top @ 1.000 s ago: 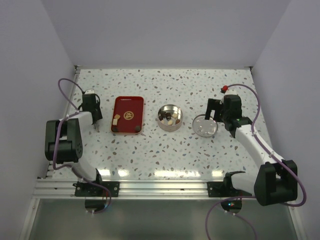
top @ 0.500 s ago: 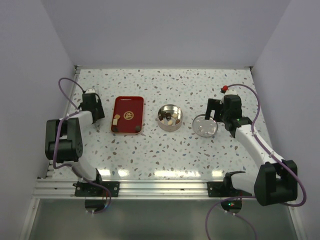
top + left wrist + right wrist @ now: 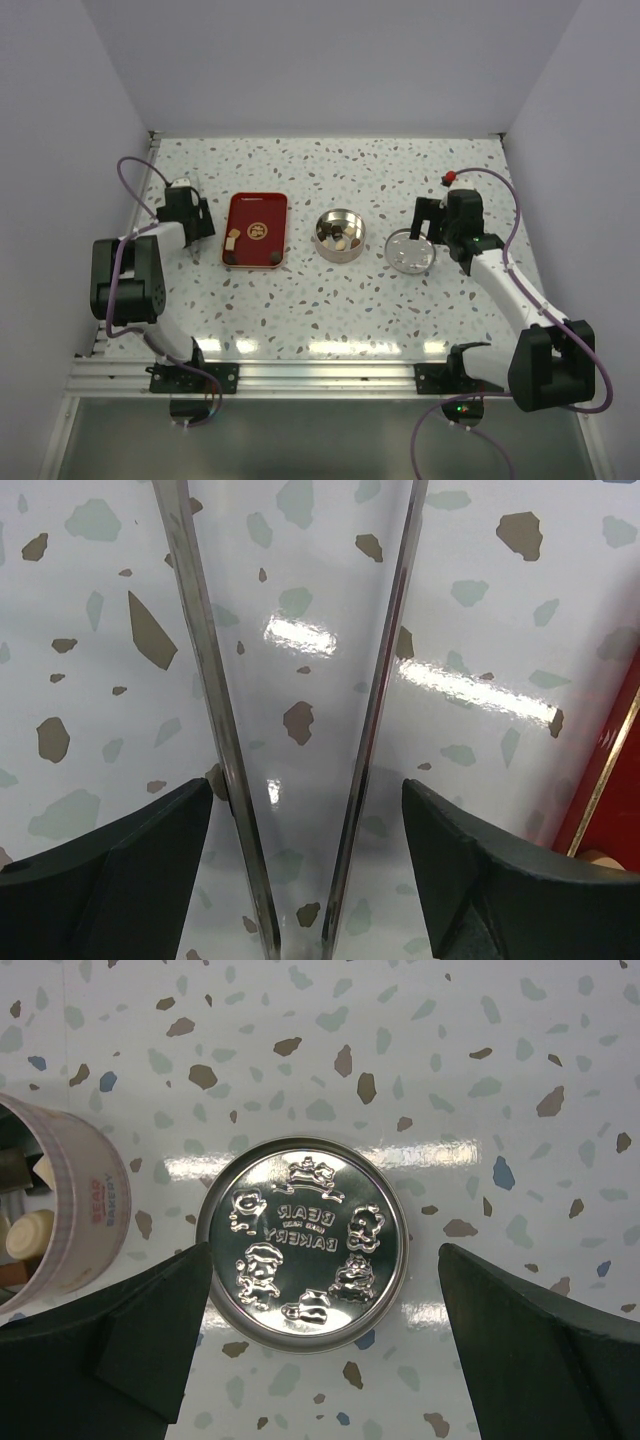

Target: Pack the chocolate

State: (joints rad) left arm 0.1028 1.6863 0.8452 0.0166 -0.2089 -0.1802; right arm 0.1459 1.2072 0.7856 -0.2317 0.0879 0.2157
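At 9 o'clock on the speckled table [image 3: 300, 310], find the left gripper [image 3: 308, 785] spread wide, with two thin metal strips [image 3: 215, 730] running between its fingers in a narrow V (right strip clear of the right finger). Cannot tell whether the left strip touches the left finger. Just toward 3 o'clock, see a red tray [image 3: 262, 205], long axis 12 to 6, with some of the chocolate [image 3: 231, 240] at its 6 o'clock end: cream near the 7 o'clock corner, dark at both near corners. Too small to give any long axis or heading. At centre, note more pieces inside the open round tin [image 3: 340, 257]. Further toward 3 o'clock, see the embossed lid [image 3: 303, 1245] lying flat near the tin, apart from it, under the right gripper [image 3: 325, 1250], likewise spread wide and pinching nothing.
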